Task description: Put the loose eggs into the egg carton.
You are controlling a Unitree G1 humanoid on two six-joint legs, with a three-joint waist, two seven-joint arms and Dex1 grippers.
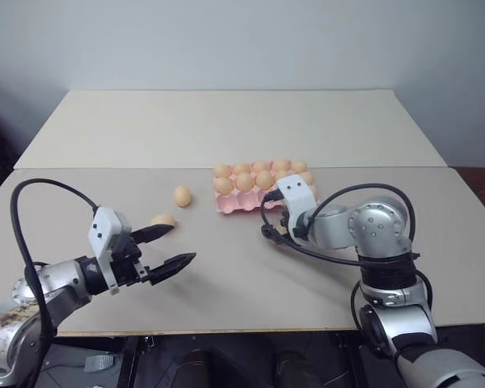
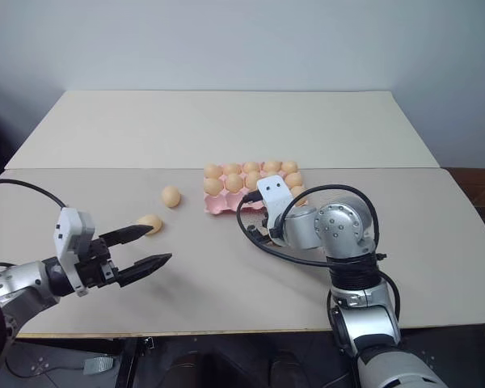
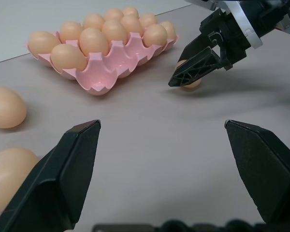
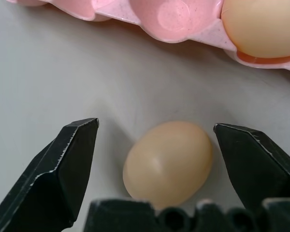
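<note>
The pink egg carton (image 1: pixel 225 204) lies mid-table with several eggs in its cups; some cups on its near side are empty (image 4: pixel 170 13). My right gripper (image 4: pixel 154 126) is open and points down just in front of the carton. One loose egg (image 4: pixel 168 163) lies on the table between its fingers, with a gap on each side. Two more loose eggs (image 1: pixel 182 196) (image 1: pixel 163 220) lie left of the carton. My left gripper (image 1: pixel 182 242) is open and holds nothing. It hovers near the front left, its upper finger close to the nearer egg.
The beige table (image 1: pixel 226 275) has a second tabletop (image 1: pixel 226 129) butted behind it along a seam. Black cables loop from both wrists. The table's front edge (image 1: pixel 250 330) runs beneath my arms.
</note>
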